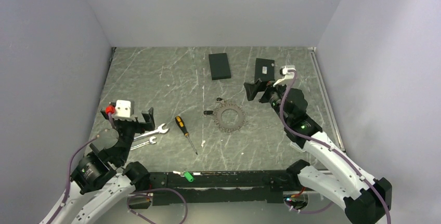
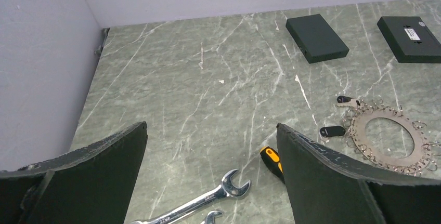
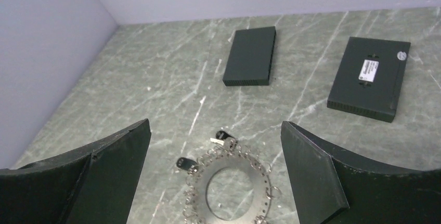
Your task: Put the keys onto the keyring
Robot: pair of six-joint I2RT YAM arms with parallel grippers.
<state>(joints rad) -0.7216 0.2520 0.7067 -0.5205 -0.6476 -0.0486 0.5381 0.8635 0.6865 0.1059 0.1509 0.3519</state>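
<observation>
The keyring (image 1: 229, 127) is a flat grey metal ring rimmed with small wire loops, lying on the table at centre. Two black-headed keys (image 1: 208, 113) lie at its left and upper-left edge. Whether they are threaded on it I cannot tell. My right gripper (image 1: 260, 90) is open and empty, hovering up and to the right of the ring. The right wrist view shows the ring (image 3: 261, 182) and keys (image 3: 186, 164) below my open right gripper (image 3: 215, 123). My left gripper (image 1: 130, 121) is open and empty, far left of the ring (image 2: 359, 130), above the wrenches.
Two silver wrenches (image 1: 151, 130) lie by the left gripper. A yellow-and-black screwdriver (image 1: 182, 126) lies right of them. Two black boxes (image 1: 219, 65) (image 1: 264, 69) lie at the back. A green-handled tool (image 1: 188, 176) lies at the near edge. Walls enclose the table.
</observation>
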